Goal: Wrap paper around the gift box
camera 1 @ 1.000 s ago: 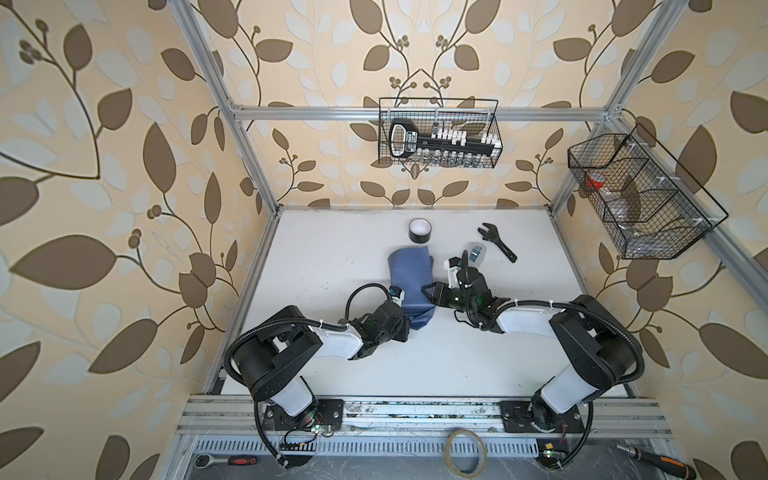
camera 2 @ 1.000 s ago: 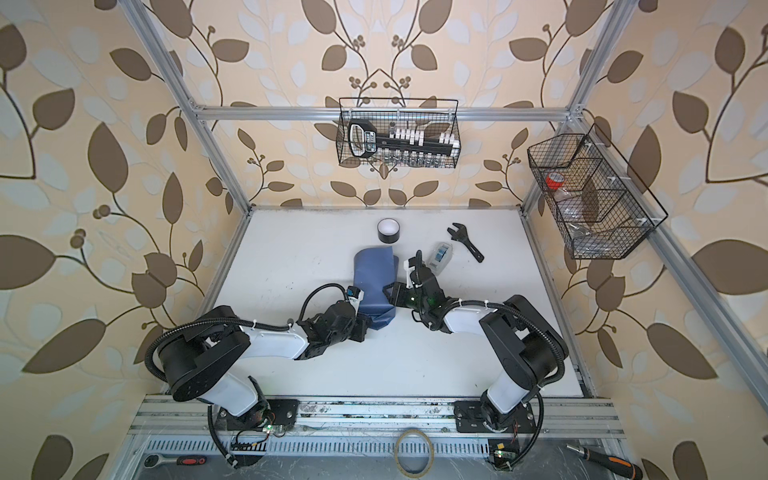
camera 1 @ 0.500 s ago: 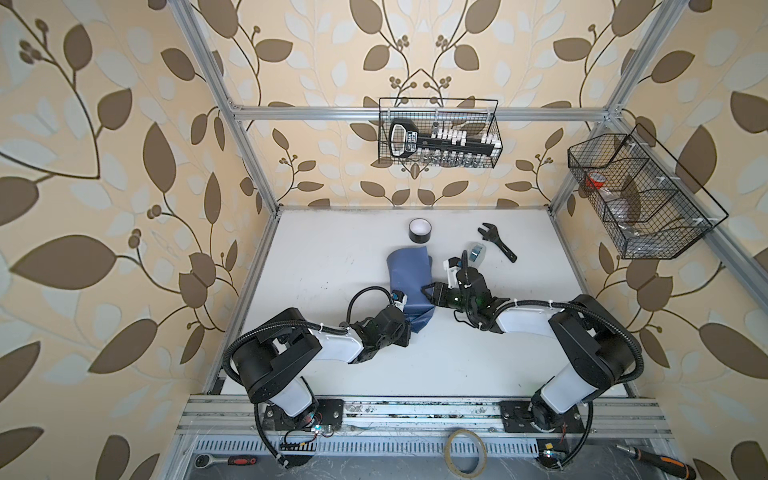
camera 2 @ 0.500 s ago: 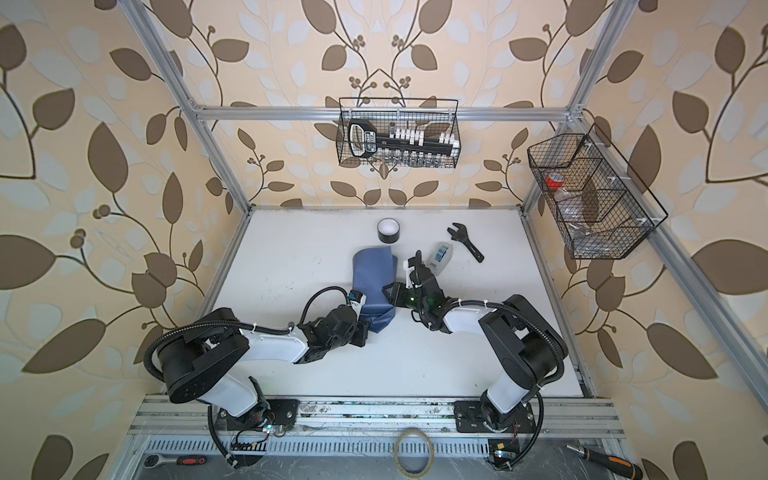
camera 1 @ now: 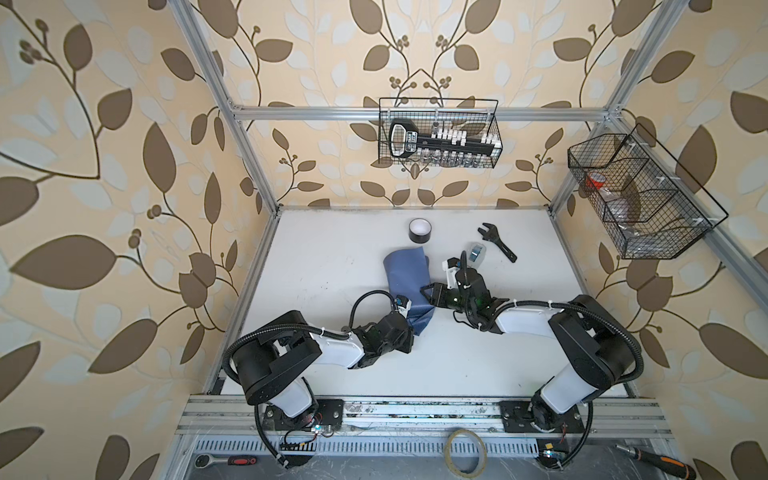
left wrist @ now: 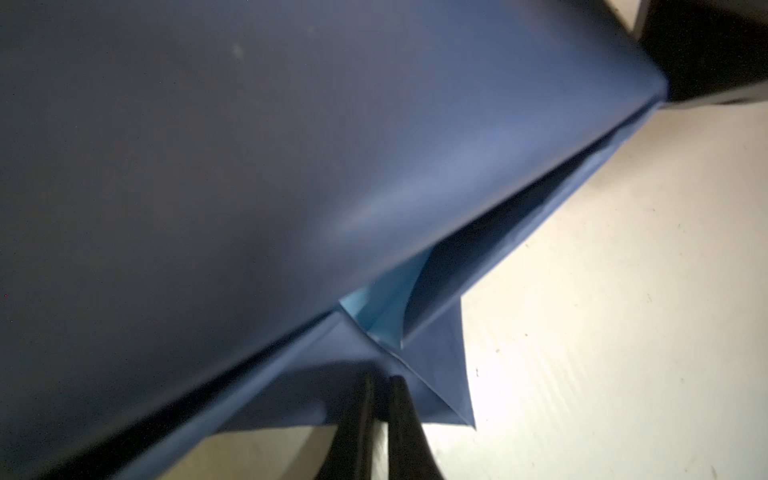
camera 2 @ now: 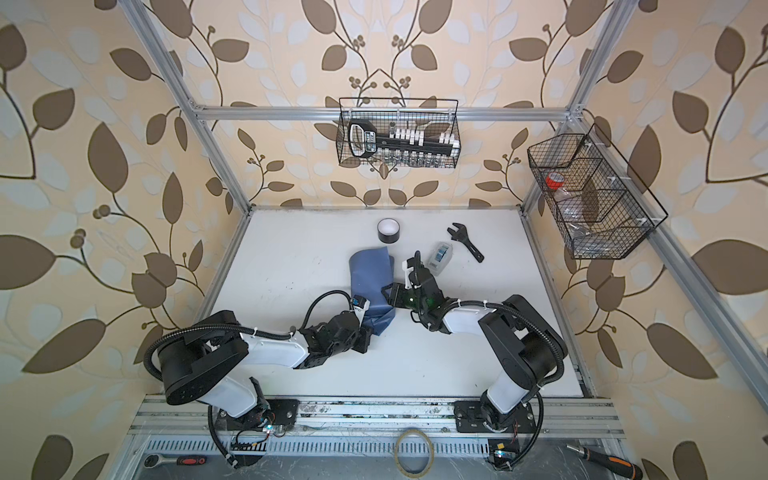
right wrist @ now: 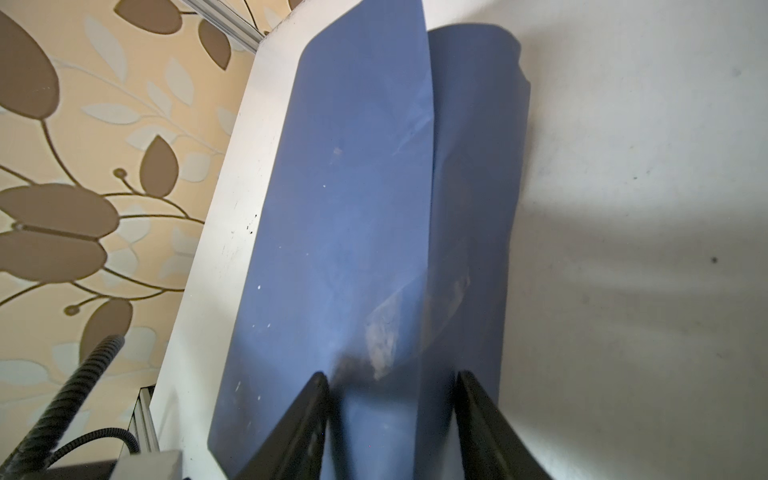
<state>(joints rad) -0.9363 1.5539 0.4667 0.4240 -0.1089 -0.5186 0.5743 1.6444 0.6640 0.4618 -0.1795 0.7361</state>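
It seems to be the end-fold step: the left claw (left wrist: pixel 380 380) pinches a corner flap of the paper (left wrist: pixel 291 166), the right claw (right wrist: pixel 390 378) stands open at the opposite side of the paper, and next the flap probably needs a tight pull.

Both top views are bright, evenly lit and sharp. Wide-angle perspective splays the frame posts (camera 1: pixel 235 124) outward toward the corners. The white table (camera 1: pixel 332 266) carries only faint, soft shadows under the arms. In the left wrist view the paper (left wrist: pixel 249 166) lies close to the lens, dark and blurred, and the table beside it blows out to glare. In the right wrist view the paper's far end is sharp, the right gripper (right wrist: pixel 390 376) is soft, and broad shadow bands cross the table.
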